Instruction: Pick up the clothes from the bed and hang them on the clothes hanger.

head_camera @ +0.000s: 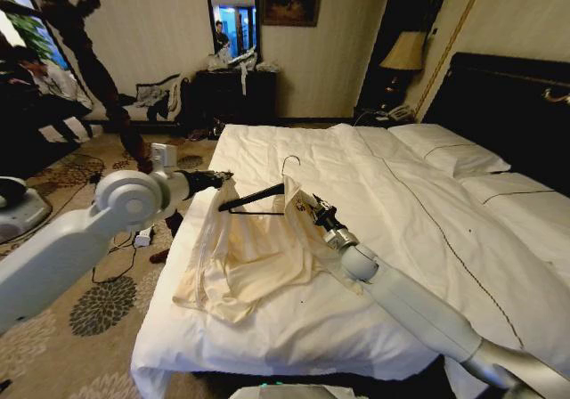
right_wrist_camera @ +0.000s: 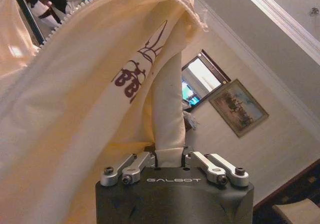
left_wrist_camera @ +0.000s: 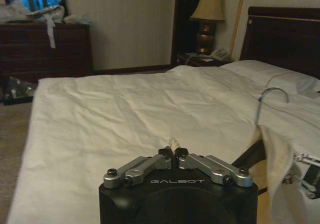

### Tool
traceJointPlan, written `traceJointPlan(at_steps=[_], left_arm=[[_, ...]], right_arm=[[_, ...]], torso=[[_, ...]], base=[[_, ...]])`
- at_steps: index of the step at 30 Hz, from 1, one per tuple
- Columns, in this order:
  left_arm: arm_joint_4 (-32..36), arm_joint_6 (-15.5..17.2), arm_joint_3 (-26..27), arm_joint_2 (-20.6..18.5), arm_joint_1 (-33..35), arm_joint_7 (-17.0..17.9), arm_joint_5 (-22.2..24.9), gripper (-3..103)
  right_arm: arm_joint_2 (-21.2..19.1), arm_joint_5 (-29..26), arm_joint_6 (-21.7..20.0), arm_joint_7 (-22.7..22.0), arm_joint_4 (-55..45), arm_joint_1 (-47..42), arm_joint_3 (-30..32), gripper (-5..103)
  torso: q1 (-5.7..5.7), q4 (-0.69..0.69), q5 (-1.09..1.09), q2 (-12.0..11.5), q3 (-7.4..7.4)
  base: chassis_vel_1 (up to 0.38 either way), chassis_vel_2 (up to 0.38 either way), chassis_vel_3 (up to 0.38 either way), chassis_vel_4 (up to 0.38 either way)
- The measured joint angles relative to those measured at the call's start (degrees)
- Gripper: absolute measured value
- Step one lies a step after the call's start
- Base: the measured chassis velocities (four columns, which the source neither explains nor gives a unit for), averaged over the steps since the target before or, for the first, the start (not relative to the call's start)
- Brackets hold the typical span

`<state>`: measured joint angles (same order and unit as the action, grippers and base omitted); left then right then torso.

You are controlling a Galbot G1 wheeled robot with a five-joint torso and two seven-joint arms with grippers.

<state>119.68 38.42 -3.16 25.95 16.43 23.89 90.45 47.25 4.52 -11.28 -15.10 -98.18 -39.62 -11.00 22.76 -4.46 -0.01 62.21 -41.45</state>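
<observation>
Now, mid-hanging: the cream zip-front garment (head_camera: pixel 245 256) is lifted off the bed (head_camera: pixel 427 239) at its upper edge, its lower part in a heap on the white sheet toward the 7 o'clock corner of the mattress as seen from the head camera. The clothes hanger (head_camera: pixel 258 199), black with a thin wire hook, hangs above the middle of the bed, tilted, one end already under the fabric on the right-hand shoulder. The right gripper (head_camera: pixel 313 208) comes in from 5 o'clock; its jaws are pressed onto a rolled fold of the cream cloth (right_wrist_camera: pixel 167 114), pinching it tight just beside the hanger. The left gripper (head_camera: pixel 216 178) reaches in from 9 o'clock near the hanger's bare end; in the left wrist view its jaws (left_wrist_camera: pixel 173 152) are drawn together on a small pale tuft, probably the garment's edge, though I can't be sure. Judgement: one shoulder looks seated, the other not yet. The next move calls for drawing the free shoulder over the bare end of the hanger without letting the hanger tip or the seated side slide off. Writing: "GALBOT" is printed on both gripper bodies. A dark maroon printed graphic (right_wrist_camera: pixel 134 76) sits on the garment beside the zip; its letters read "BB".
</observation>
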Motion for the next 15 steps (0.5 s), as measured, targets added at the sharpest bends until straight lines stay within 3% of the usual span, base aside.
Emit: traceJointPlan(at_steps=[5, 9, 10, 13, 15], left_arm=[[-3.61, 0.03, -2.49, -1.16, -7.61, -2.14, 0.87, 1], [-16.17, -0.26, -11.74, 0.82, -25.67, -5.43, 0.71, 1], [-16.17, -0.26, -11.74, 0.82, -25.67, -5.43, 0.71, 1], [-25.61, -0.36, -19.08, 3.1, -38.12, -8.55, 0.69, 1], [-26.45, -0.43, -19.9, 3.39, -39.62, -8.92, 0.63, 1]], right_arm=[[0.46, -2.76, -0.84, -0.05, 1.86, 5.14, -0.34, 19], [0.25, -6.65, -1.27, -0.07, 4.86, 13.63, -0.85, 19], [0.25, -6.65, -1.27, -0.07, 4.86, 13.63, -0.85, 19], [-0.94, -8.3, -1.24, 0.27, 6.24, 18.43, -0.74, 19], [-1.1, -8.44, -1.21, 0.3, 6.31, 18.91, -0.66, 19]], torso=[[0.0, 0.01, 0.01, 0.0, 0.0], [0.02, 0.0, 0.03, 0.0, -0.01], [0.02, 0.0, 0.03, 0.0, -0.01], [0.02, -0.02, 0.01, 0.0, -0.01], [0.02, -0.01, 0.02, 0.0, -0.01]], base=[[0.0, 0.0, 0.0, 0.0], [0.0, 0.0, 0.0, 0.0], [0.0, 0.0, 0.0, 0.0], [0.0, 0.0, 0.0, 0.0], [0.0, 0.0, 0.0, 0.0]])
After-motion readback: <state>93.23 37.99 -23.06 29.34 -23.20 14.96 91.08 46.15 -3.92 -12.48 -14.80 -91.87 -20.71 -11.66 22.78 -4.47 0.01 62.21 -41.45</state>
